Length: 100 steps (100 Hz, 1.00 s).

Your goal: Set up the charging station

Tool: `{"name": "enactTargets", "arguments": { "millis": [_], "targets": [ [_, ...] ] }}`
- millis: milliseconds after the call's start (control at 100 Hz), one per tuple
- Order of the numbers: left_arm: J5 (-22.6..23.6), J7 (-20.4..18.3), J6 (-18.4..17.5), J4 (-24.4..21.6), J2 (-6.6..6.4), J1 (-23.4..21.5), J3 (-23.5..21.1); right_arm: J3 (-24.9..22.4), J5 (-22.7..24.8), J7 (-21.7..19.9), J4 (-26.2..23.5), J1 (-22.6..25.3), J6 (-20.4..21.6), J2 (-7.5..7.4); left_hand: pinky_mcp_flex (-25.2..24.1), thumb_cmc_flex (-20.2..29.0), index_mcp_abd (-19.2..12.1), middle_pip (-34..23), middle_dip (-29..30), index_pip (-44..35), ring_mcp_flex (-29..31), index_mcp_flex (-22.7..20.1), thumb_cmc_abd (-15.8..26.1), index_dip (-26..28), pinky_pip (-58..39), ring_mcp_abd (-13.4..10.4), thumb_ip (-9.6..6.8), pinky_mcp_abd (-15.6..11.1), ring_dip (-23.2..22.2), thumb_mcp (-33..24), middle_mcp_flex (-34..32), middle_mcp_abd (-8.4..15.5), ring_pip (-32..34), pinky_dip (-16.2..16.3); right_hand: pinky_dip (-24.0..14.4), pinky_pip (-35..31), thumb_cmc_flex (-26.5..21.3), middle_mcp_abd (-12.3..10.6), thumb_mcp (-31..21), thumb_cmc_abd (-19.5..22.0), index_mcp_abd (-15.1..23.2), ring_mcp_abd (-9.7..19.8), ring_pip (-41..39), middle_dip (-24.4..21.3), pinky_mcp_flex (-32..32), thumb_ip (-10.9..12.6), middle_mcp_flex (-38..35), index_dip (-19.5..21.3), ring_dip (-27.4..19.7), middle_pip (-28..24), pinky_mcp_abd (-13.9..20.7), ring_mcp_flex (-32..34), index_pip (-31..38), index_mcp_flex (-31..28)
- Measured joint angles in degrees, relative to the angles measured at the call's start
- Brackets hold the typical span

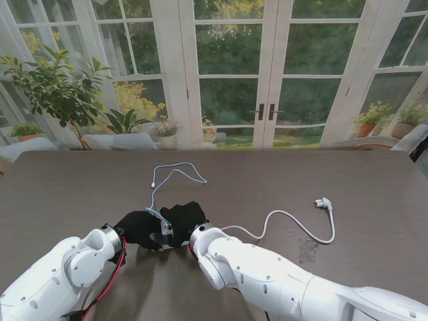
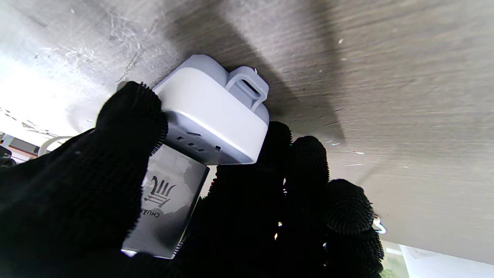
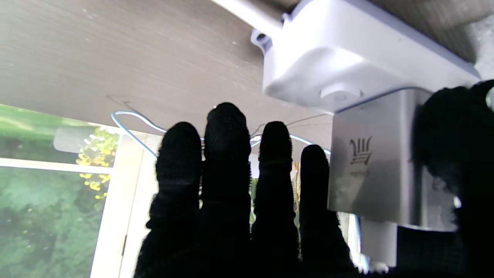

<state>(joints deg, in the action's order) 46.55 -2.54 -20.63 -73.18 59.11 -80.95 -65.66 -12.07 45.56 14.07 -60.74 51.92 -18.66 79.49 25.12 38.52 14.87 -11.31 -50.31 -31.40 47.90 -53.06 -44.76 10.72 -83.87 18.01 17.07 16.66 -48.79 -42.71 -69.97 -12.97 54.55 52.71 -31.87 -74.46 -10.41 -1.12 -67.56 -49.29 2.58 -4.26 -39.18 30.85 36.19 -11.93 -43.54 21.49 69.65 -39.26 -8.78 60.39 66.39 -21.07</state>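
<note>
Low over the table, my two black-gloved hands meet around a white power socket block (image 2: 216, 116) with a silver charger (image 2: 170, 197) plugged into its face. My left hand (image 1: 137, 227) is shut on the block, thumb (image 2: 127, 127) on one side and fingers (image 2: 308, 173) on the other. My right hand (image 1: 184, 215) pinches the charger (image 3: 370, 173) between its thumb (image 3: 451, 127) and the side of its straight fingers (image 3: 227, 173). The block (image 3: 347, 50) is held just above the table top. A thin light-blue cable (image 1: 175, 172) trails from the hands away from me.
The block's white cord (image 1: 281, 217) curves to the right and ends in a wall plug (image 1: 324, 202) lying on the dark wooden table (image 1: 67, 194). Glass doors and potted plants stand beyond the table's far edge.
</note>
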Motion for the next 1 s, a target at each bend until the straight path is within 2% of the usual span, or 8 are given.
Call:
{"name": "enactTargets", "arguments": {
  "millis": [110,280,540,790,830,930,960,1000],
  "targets": [
    [-0.11,-0.19,0.05,-0.11,0.0,-0.02,0.05,-0.66,-0.04,0.28,-0.89,0.39,-0.35,-0.41,0.0,0.0,0.01,0.0,0.0,0.0,0.0,0.0,0.0,0.01,-0.01,0.0,0.0,0.0,0.0,0.0,0.0,0.0,0.11,0.0,0.0,0.82,1.86,0.55,0.95,0.75,-2.76,-1.12,-0.06,-0.52,-2.12,0.01,4.5,-1.49,0.0,-0.96,-0.44,-3.5,-0.02,3.79],
    [-0.22,-0.49,0.06,-0.24,0.01,-0.04,0.06,-1.53,-0.39,0.75,-1.67,0.82,-0.62,-0.59,0.0,0.0,0.01,0.0,-0.02,-0.02,0.0,0.0,-0.02,0.02,-0.08,0.0,0.0,0.0,0.0,0.0,0.0,-0.01,0.43,0.0,0.0,1.81,4.46,0.94,2.87,2.54,-4.13,-2.2,-0.28,-0.97,-4.65,0.03,8.83,-3.74,0.0,-1.17,-0.94,-6.95,0.0,9.29],
    [-0.3,-0.56,0.05,-0.26,0.01,-0.04,0.11,-3.64,-2.37,-0.27,-4.76,1.59,-0.68,-1.4,0.0,0.0,0.01,0.0,-0.03,-0.07,0.0,0.0,-0.04,0.03,-0.09,0.0,0.0,0.0,0.0,0.0,0.0,-0.01,0.44,0.0,0.0,5.25,8.83,1.27,5.01,5.41,-5.01,-3.36,-1.16,-1.27,-8.62,0.04,14.36,-6.3,0.0,-1.3,-1.76,-11.76,0.0,12.97],
    [-0.37,-0.88,0.04,-0.35,0.0,-0.01,0.14,-5.61,-2.43,-1.3,-7.73,2.24,-0.63,-2.7,0.0,0.0,0.01,0.0,-0.05,-0.1,0.0,0.0,-0.05,0.04,-0.11,0.0,0.0,0.0,0.0,0.0,0.0,-0.01,0.44,0.0,-0.6,7.27,11.36,1.37,8.26,11.96,-5.56,-3.82,-1.16,-1.86,-10.5,0.35,17.12,-8.18,0.0,-1.07,-1.89,-14.48,0.0,14.47],
    [-0.37,-0.95,0.04,-0.38,0.0,-0.01,0.14,-6.39,-2.51,-1.32,-8.38,2.54,-0.59,-2.97,0.0,0.0,0.01,0.0,-0.05,-0.1,0.0,0.0,-0.05,0.04,-0.11,0.0,0.0,0.0,0.0,0.0,0.0,-0.02,0.44,0.0,-0.75,7.65,11.64,1.38,10.19,14.25,-5.43,-3.91,-1.16,-1.86,-10.61,0.67,17.11,-8.43,0.0,-1.07,-2.06,-14.48,0.0,14.47],
    [-0.37,-1.12,0.06,-0.45,-0.01,0.0,0.14,-8.51,-2.67,-1.12,-10.12,3.44,-0.38,-3.79,0.0,0.0,0.01,0.0,-0.06,-0.12,0.0,0.0,-0.05,0.05,-0.11,0.0,0.0,0.0,0.0,0.0,0.0,-0.02,0.44,0.0,-1.47,8.22,11.9,1.4,17.13,21.29,-1.74,-3.96,-1.16,-1.86,-10.54,0.66,17.03,-8.44,0.0,-1.07,-2.44,-14.48,0.0,14.34],
    [-0.37,-1.14,0.08,-0.47,-0.01,0.0,0.15,-9.32,-2.69,-1.03,-10.8,3.85,-0.38,-4.1,0.0,0.0,0.01,0.0,-0.05,-0.12,0.0,0.0,-0.05,0.05,-0.11,0.0,0.0,0.0,0.0,0.0,0.0,-0.02,0.44,0.0,-1.55,8.22,11.19,1.49,20.58,23.82,-0.42,-4.04,-1.16,-1.86,-10.46,1.01,16.88,-8.44,0.0,-1.07,-2.63,-14.48,-0.01,13.46],
    [-0.38,-1.15,0.11,-0.49,-0.02,0.0,0.19,-10.31,-2.69,-1.02,-11.92,4.4,-0.39,-4.59,0.0,0.0,0.01,0.0,-0.06,-0.13,0.0,0.0,-0.05,0.05,-0.11,0.0,0.0,0.0,0.0,0.0,0.0,-0.02,0.44,0.0,-1.98,8.24,9.27,1.72,27.86,27.79,1.24,-4.25,-1.37,-1.86,-9.89,2.96,16.1,-8.44,0.0,-1.18,-2.95,-14.47,-0.01,12.61]
  ]
}}
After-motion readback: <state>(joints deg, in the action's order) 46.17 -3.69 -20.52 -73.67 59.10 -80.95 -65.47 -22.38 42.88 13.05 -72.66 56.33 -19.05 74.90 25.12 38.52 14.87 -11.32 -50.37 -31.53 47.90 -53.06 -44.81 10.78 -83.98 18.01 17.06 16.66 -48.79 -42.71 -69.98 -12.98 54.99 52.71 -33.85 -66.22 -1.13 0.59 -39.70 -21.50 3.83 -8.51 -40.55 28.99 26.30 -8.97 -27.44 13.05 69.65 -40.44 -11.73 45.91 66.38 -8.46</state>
